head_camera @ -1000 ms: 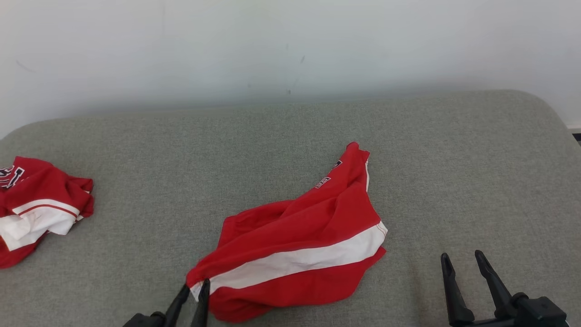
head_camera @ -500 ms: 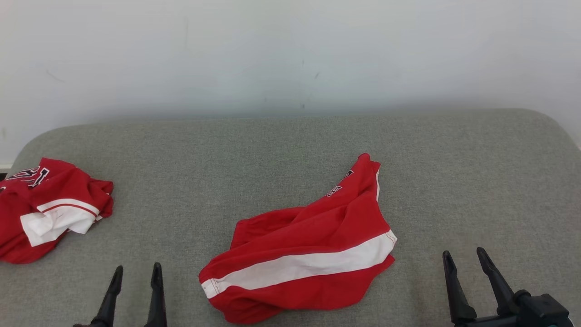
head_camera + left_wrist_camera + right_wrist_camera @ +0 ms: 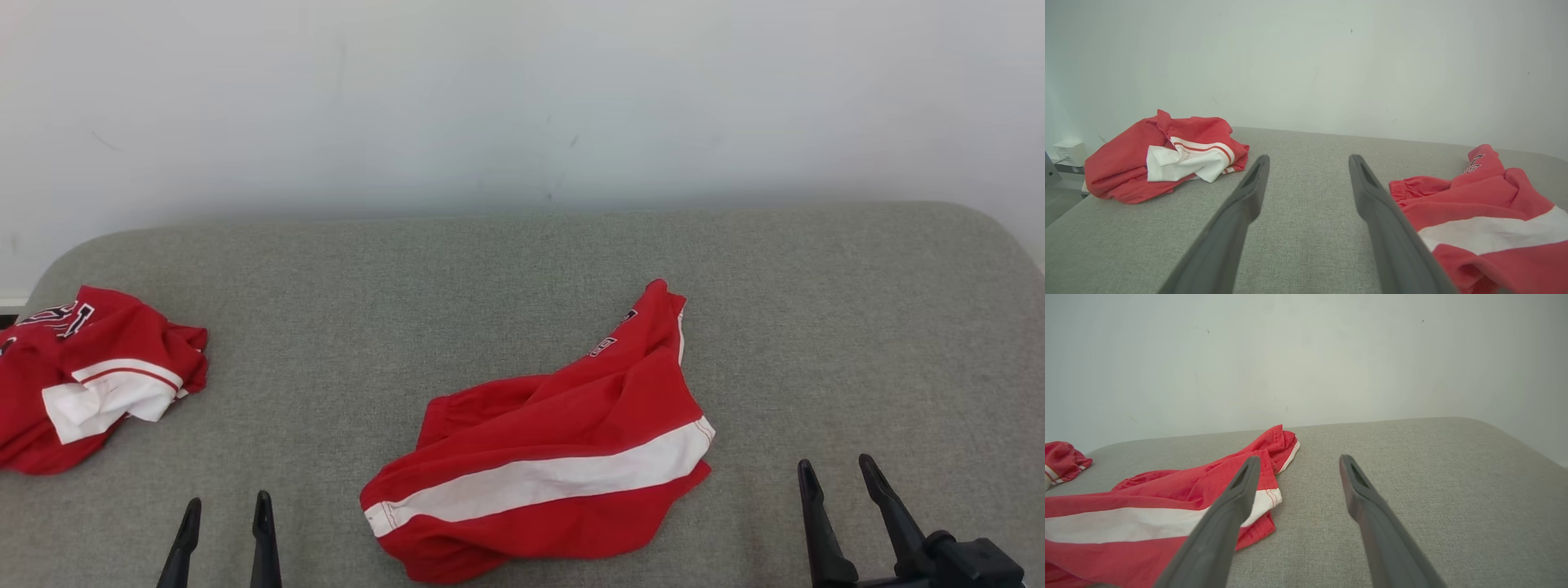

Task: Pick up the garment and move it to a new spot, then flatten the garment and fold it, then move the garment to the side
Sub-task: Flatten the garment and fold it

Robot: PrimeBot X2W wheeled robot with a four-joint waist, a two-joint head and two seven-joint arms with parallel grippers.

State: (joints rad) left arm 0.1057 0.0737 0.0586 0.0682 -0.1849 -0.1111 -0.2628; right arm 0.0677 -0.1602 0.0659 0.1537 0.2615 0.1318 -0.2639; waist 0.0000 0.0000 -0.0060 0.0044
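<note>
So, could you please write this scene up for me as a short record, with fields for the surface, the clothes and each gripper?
surface: grey fabric surface, white wall behind
centre: red garment, white stripe, crumpled, not yet flattened
far left: second garment, red and white, bunched up
left arm: left gripper open, empty, apart from the red garment
right arm: right gripper open, empty, apart from the red garment

The garment point(image 3: 563, 441) lies on the cushion point(image 3: 522, 261), right of a cloth point(image 3: 98, 376).
</note>
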